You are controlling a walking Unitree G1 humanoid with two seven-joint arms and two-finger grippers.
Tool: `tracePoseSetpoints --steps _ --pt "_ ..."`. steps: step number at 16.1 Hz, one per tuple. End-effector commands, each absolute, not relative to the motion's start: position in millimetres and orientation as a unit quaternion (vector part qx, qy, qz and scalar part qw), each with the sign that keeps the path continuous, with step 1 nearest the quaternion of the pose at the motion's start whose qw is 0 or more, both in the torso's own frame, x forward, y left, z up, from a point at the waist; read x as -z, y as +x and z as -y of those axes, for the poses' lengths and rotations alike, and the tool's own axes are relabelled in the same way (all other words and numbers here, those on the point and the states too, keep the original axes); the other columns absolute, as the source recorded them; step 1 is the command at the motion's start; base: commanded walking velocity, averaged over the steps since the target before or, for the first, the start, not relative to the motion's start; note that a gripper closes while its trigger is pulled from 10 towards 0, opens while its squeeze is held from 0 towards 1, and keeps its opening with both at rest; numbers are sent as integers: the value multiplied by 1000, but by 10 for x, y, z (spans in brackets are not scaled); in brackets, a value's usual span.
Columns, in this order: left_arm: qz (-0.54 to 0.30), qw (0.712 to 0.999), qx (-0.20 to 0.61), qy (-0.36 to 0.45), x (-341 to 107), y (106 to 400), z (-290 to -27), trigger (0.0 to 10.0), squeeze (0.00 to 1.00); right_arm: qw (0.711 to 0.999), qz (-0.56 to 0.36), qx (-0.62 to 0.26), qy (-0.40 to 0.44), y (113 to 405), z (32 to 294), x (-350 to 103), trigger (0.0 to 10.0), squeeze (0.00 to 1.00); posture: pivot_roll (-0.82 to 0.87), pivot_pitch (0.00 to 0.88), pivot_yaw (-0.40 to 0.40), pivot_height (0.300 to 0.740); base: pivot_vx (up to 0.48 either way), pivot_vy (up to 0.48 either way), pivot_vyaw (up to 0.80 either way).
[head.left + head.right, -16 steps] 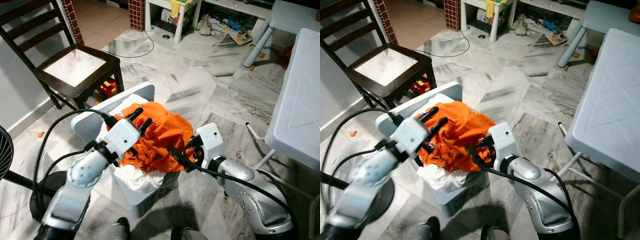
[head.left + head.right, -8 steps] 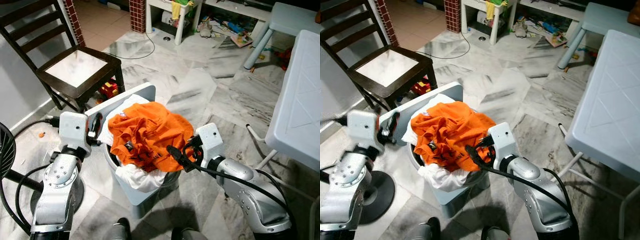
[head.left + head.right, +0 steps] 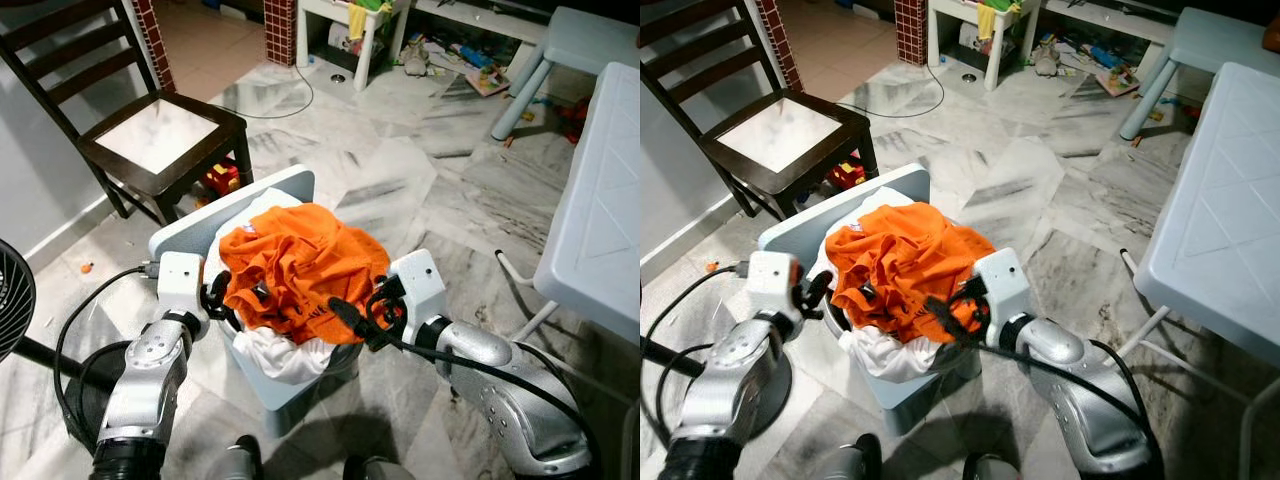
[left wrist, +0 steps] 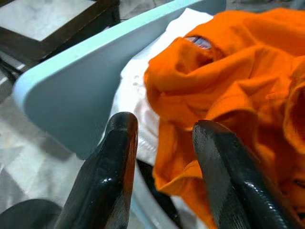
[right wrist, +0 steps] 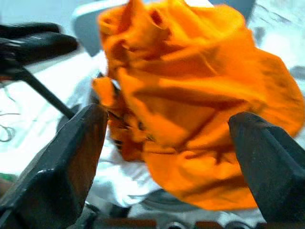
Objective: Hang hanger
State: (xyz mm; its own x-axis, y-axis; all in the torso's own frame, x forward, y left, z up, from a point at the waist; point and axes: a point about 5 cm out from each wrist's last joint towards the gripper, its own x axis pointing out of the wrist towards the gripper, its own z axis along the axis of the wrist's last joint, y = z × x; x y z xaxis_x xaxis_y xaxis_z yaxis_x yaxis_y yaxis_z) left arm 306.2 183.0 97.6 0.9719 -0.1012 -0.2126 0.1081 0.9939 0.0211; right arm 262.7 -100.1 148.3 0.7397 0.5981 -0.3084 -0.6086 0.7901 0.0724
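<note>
– Where is the hanger?
– You can't make it out for sure. A small dark piece (image 3: pixel 257 292) shows among the folds of the orange garment (image 3: pixel 300 265), too small to tell what it is. The garment is heaped over a white cloth (image 3: pixel 285 355) and hides the inside of the basket (image 3: pixel 290 388).
– And your grippers?
– Your left gripper (image 4: pixel 164 124) sits at the basket's left rim beside the light-blue chair's backrest, fingers apart, gripping nothing. Your right gripper (image 5: pixel 164 117) faces the garment from the other side, spread wide, nothing in it.
– Anything around?
– A dark chair (image 3: pixel 160 135) stands behind, a fan (image 3: pixel 10 300) is cut off at your left, and a white table (image 3: pixel 600 200) is at your right
</note>
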Motion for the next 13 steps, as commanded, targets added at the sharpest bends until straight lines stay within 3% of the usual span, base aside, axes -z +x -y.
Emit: tracePoseSetpoints --steps 1,7,8,9,10,13 --pt "-115 991 68 10 -900 3082 -1804 10000 0 929 -164 -331 -19 2579 1014 -1485 10000 0 -101 197 -42 740 0 0 0" --pt "-137 983 110 51 -801 3378 -1758 10000 0 934 -158 -319 -25 2593 1071 -1539 10000 0 -137 212 -31 740 0 0 0" --pt "-138 982 118 56 -790 3416 -1746 3569 0 935 -159 -315 -27 2580 1092 -1541 10000 0 -146 217 -29 740 0 0 0" --pt "-139 981 125 59 -783 3437 -1735 2549 0 936 -160 -313 -28 2568 1103 -1543 10000 0 -152 219 -28 740 0 0 0" --pt "-144 976 151 56 -766 3442 -1670 0 0 936 -161 -312 -29 2553 1111 -1543 10000 0 -159 223 -27 740 0 0 0" --pt "-152 967 198 44 -704 3436 -1462 0 0 936 -165 -310 -33 2550 1129 -1533 10000 0 -158 225 -28 740 0 0 0"
